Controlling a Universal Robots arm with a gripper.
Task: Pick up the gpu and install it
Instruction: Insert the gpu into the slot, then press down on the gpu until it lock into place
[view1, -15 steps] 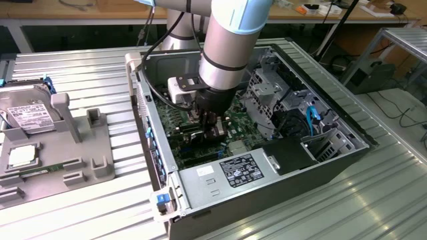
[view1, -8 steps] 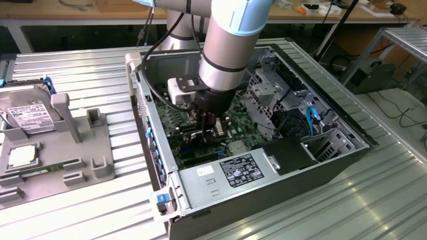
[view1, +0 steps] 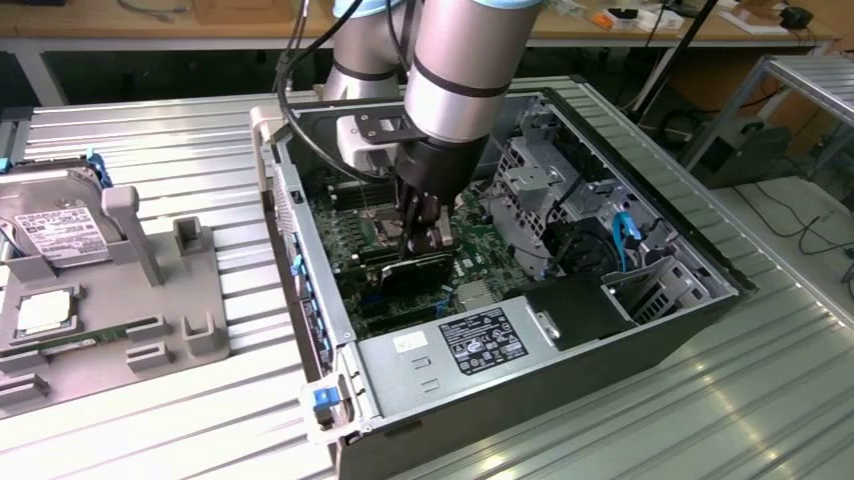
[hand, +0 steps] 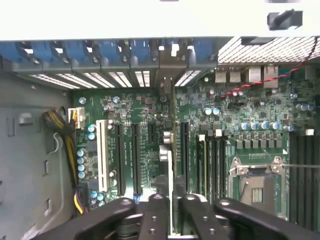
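Note:
My gripper (view1: 424, 238) reaches down into the open computer case (view1: 667, 260), over the green motherboard (view1: 350, 240). It is shut on the gpu (view1: 407, 272), a dark card held upright just above the board. In the wrist view the gpu (hand: 170, 150) appears edge-on as a thin strip between my black fingers (hand: 156, 212). It runs from them to its silver end bracket (hand: 164, 85) at the case's rear slot openings. The card stands over the board between the black expansion slots (hand: 135, 160), in line with one of them. Whether it is seated in a slot is hidden.
A silver hard drive (view1: 60, 235) with a white label lies on a grey fixture (view1: 147, 300) at the exterior view's left. Inside the case are the power supply (view1: 454, 345), drive cage (view1: 534, 180), blue cables (view1: 625, 235), CPU socket (hand: 255, 180) and yellow-black wires (hand: 67, 145).

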